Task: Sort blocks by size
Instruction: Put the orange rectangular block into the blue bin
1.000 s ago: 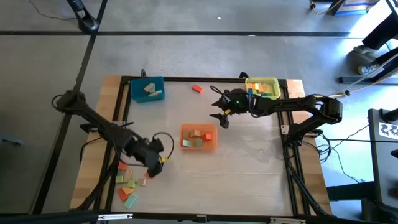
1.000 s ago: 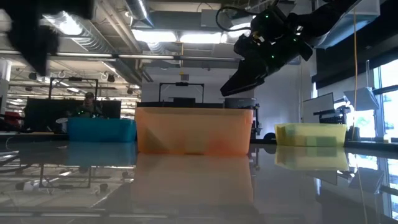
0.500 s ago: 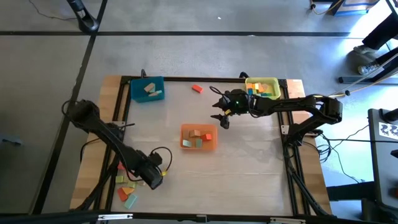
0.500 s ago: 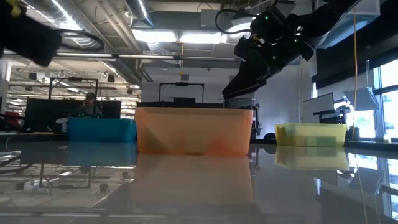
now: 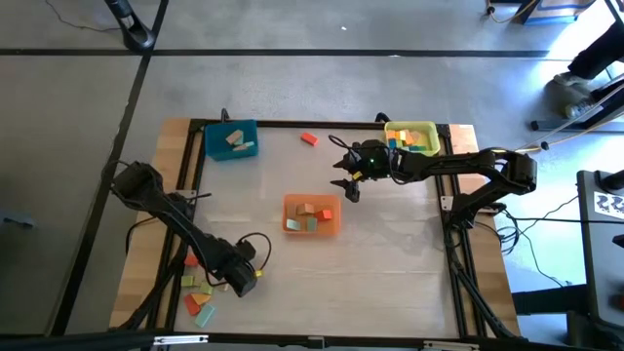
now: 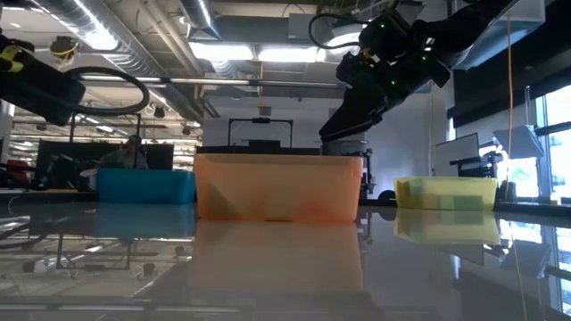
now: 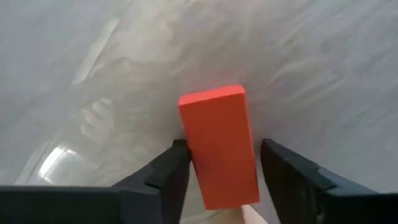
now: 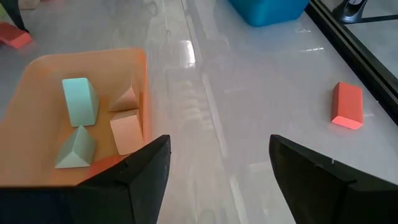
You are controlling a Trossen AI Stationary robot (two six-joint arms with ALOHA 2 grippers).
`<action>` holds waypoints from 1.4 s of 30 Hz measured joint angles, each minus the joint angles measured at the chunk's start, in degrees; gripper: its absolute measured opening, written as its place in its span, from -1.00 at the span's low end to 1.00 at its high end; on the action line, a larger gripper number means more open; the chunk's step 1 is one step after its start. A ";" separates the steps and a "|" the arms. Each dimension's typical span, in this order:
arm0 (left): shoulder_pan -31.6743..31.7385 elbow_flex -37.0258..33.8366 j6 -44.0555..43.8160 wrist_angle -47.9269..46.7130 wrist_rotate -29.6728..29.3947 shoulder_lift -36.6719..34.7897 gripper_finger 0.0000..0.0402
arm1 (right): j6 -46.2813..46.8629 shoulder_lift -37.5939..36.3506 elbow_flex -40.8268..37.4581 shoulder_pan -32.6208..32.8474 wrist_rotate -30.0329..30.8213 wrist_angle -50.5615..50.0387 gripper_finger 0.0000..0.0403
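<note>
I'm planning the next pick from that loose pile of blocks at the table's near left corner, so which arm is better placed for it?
Left. Its tool is low beside the loose blocks, open with a red block between its fingers. The right tool hovers open, raised beyond the orange tray, far from the pile.

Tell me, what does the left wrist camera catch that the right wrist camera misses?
Only the left wrist view shows both fingers of the open left gripper, with a red block between them. Only the right wrist view shows the orange tray with blocks inside, a blue tray, and the open right gripper. Both show the shiny grey table.
</note>
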 joint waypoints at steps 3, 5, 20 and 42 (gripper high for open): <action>0.04 -0.05 1.41 1.00 0.02 0.02 -0.29 | 0.00 0.00 0.00 0.02 0.00 -0.06 0.33; 0.25 -0.05 1.73 1.10 0.07 0.02 -0.38 | -0.02 0.00 0.00 0.00 0.02 -0.07 0.33; 6.10 -0.27 6.24 -3.93 -4.01 -14.05 -0.39 | -0.41 0.00 0.00 0.00 0.11 -0.15 0.33; 45.55 -0.14 42.45 -6.74 -27.42 -29.88 -0.37 | 0.30 0.02 0.00 0.00 0.17 4.02 0.33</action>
